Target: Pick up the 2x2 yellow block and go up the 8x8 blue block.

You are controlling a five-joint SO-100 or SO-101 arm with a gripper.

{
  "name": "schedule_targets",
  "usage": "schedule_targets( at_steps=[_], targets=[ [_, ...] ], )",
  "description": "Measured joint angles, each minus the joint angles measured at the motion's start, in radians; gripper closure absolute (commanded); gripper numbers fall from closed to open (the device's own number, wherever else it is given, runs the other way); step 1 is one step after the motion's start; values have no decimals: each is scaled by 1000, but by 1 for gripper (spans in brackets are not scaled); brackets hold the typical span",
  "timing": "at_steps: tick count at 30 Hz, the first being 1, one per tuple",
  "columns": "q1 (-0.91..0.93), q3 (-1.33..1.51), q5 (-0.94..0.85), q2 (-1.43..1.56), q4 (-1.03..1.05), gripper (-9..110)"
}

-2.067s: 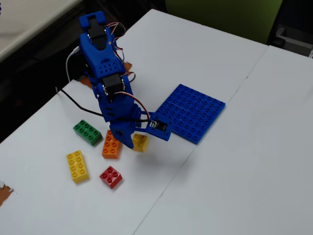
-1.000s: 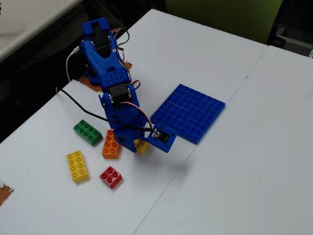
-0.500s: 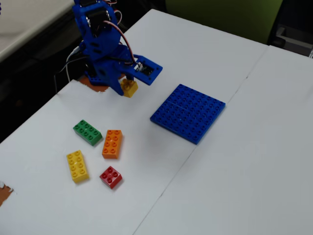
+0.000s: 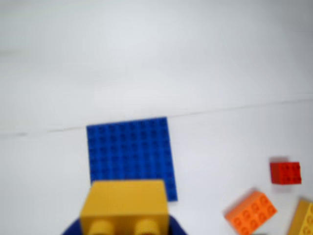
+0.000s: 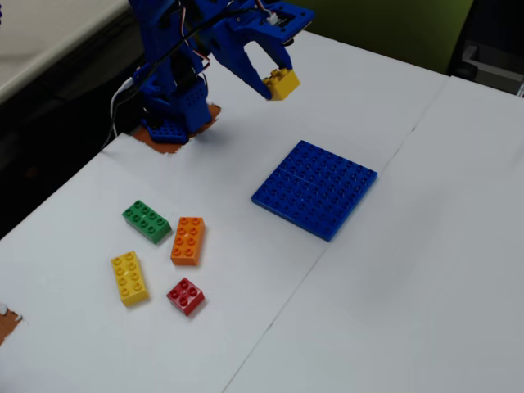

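Count's in: one 8x8 blue block (image 5: 315,188), two yellow bricks, the 2x2 yellow block (image 5: 282,83) and a longer yellow brick (image 5: 129,277), one green brick (image 5: 146,221), one orange brick (image 5: 188,240), one red brick (image 5: 187,295).

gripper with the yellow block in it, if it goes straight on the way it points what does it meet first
Probably the 8x8 blue block: the gripper, shut on the 2x2 yellow block, points down toward its near edge, though depth is unclear.
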Motion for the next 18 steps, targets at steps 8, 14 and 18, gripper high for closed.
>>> schedule_targets(
  at_steps=[8, 14, 18],
  targets=[
    [-9, -40, -83, -299, 2, 101],
    [0, -35, -124, -327, 2, 101],
    [0, -35, -118, -368, 2, 101]
  ],
)
